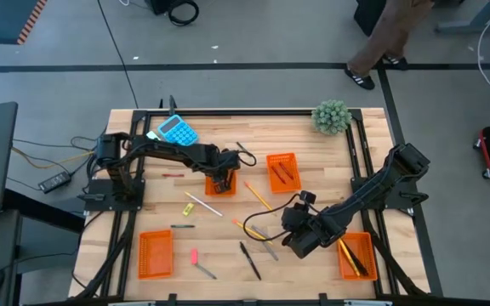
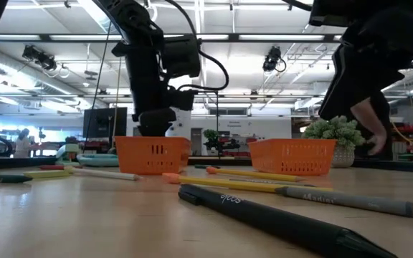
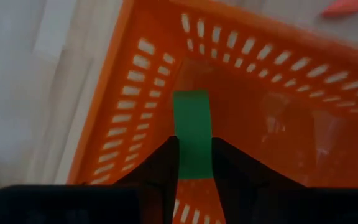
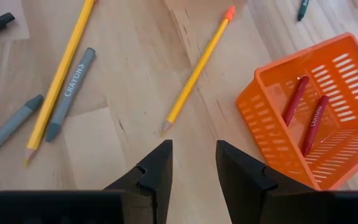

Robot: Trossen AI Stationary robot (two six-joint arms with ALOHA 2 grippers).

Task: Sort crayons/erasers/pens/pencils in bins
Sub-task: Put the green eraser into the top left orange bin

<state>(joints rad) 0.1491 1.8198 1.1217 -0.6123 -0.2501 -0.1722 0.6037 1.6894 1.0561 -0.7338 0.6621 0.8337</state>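
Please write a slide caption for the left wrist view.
Left pincer holds green eraser inside orange bin.

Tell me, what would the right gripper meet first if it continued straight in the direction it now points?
Probably the bare wooden table. The open right gripper points between the long yellow pencil with an orange eraser tip and the orange bin with red crayons, though depth is unclear.

A blue rectangular plastic calculator (image 1: pixel 178 130) is seen near the table's far edge. A round green artificial plant (image 1: pixel 331 116) is placed at the far right corner.
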